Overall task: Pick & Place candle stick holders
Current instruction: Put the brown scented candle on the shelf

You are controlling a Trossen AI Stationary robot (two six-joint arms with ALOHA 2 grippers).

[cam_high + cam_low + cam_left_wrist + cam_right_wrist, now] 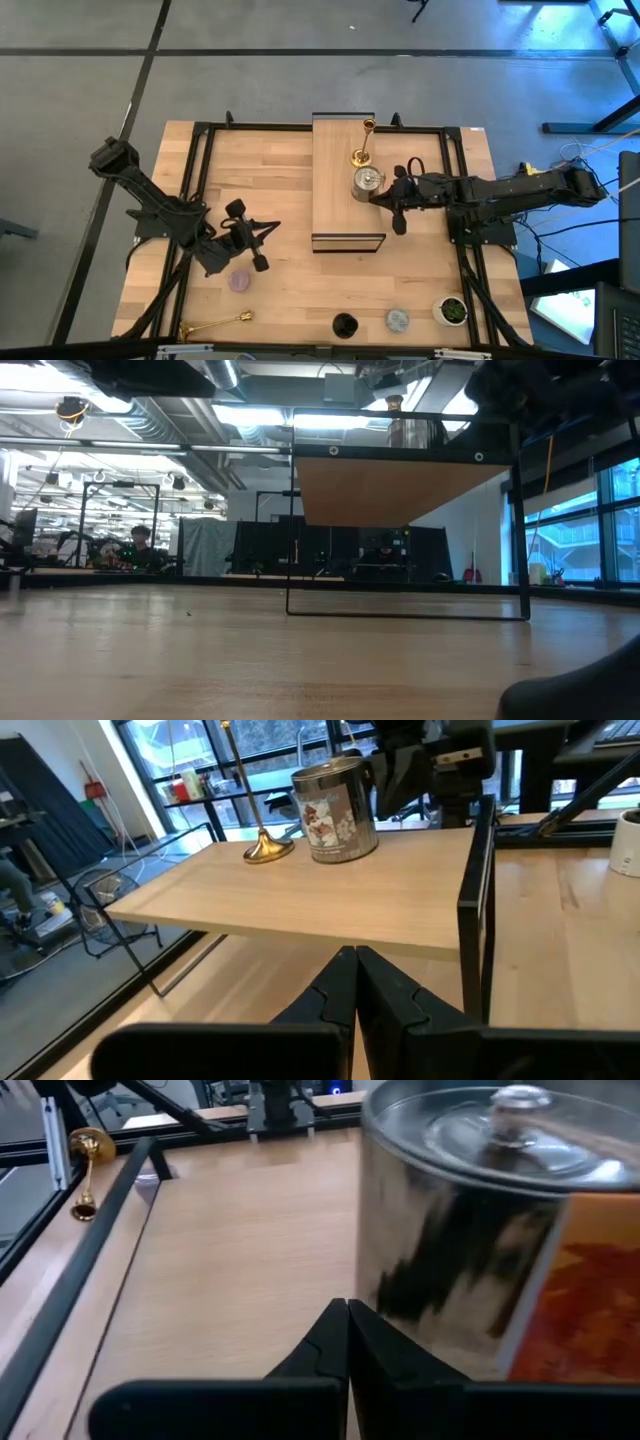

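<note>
Silver holder point(368, 182) just beside right gripper point(399, 190)

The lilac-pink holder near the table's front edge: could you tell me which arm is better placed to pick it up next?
Left, probably. The left claw hangs just beside the lilac-pink holder, while the right claw is across the table by the silver tin on the raised shelf.

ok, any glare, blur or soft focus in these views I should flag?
Low view: ceiling lights blow out along the top; a dark out-of-focus shape fills the bottom right corner. Right wrist view: the silver holder is so close that it looks soft, with smeared reflections on its side. Left wrist view: bright windows behind; the tall gold holder reads clearly. High view: evenly lit, no strong glare.
</note>
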